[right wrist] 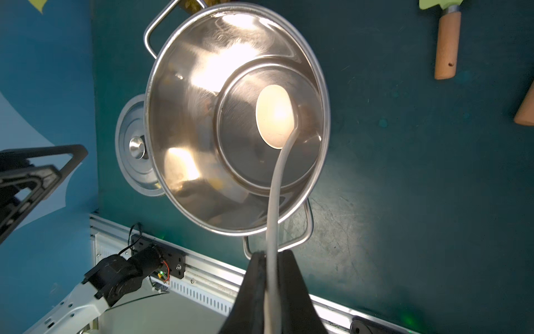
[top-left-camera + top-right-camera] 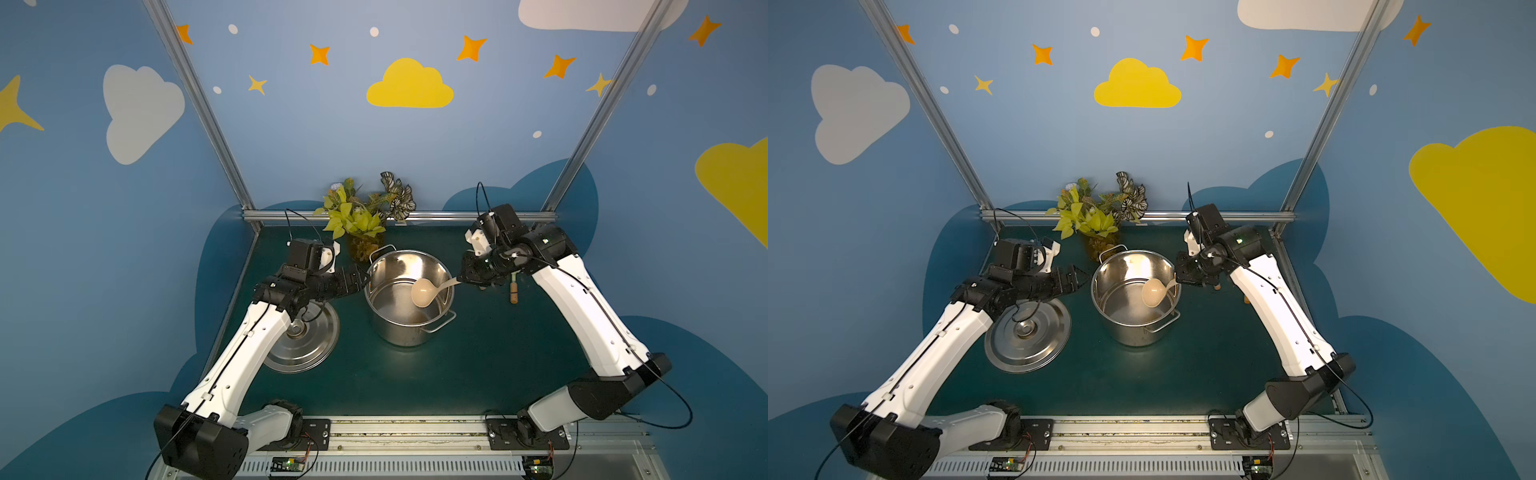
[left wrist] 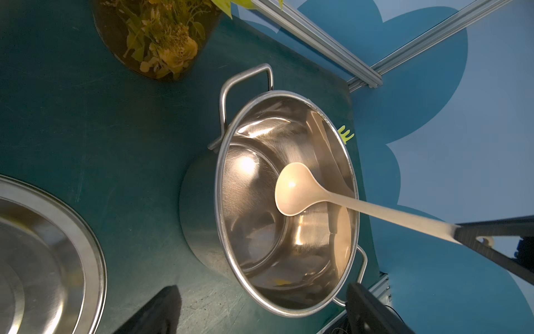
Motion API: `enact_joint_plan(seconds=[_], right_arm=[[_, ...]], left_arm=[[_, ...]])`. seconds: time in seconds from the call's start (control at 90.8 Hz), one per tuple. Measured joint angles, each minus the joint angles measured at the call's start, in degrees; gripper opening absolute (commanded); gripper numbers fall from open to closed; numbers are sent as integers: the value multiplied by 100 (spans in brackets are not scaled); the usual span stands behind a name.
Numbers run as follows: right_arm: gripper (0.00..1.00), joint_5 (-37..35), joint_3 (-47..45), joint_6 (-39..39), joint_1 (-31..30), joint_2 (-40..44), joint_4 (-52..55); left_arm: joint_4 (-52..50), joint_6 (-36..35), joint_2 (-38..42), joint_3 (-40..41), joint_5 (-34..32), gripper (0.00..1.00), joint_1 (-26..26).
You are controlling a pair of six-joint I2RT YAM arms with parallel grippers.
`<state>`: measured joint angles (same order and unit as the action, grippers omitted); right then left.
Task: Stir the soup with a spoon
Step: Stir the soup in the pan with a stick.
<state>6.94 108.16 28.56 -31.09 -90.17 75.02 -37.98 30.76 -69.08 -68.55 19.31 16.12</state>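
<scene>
Stirring is in hand: the right claw [image 1: 271, 257], clamped on the spoon [image 2: 423, 292] inside the pot [image 2: 405, 332], must circle next, while the left claw [image 2: 1079, 277] gapes empty.

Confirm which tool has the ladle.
The right tool: shut on the ladle handle. The left tool stands open and empty beside the pot.

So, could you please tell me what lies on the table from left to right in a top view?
In a top view: flat round steel lid → big shiny stainless-steel pot, holding the bowl of the cream-beige plastic ladle → small wooden tool handle.
</scene>
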Motion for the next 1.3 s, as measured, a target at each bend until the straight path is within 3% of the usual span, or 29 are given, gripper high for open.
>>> enact_joint_plan(seconds=[0.286, 0.595, 1.057, 1.3], right_arm=[[0, -225, 1193, -105, -109, -1287, 17], [0, -111, 2594, -146, -654, -2509, 203], [0, 105, 2671, -247, -1360, -2402, 1021], [0, -529, 2345, -380, -1270, -1740, 1637]], left_arm=[[-83, -389, 20, 125, 76, 98, 0], [-170, -686, 74, 151, 195, 100, 0], [-192, -866, 116, 286, 212, 100, 0], [-195, -984, 120, 286, 254, 100, 0]])
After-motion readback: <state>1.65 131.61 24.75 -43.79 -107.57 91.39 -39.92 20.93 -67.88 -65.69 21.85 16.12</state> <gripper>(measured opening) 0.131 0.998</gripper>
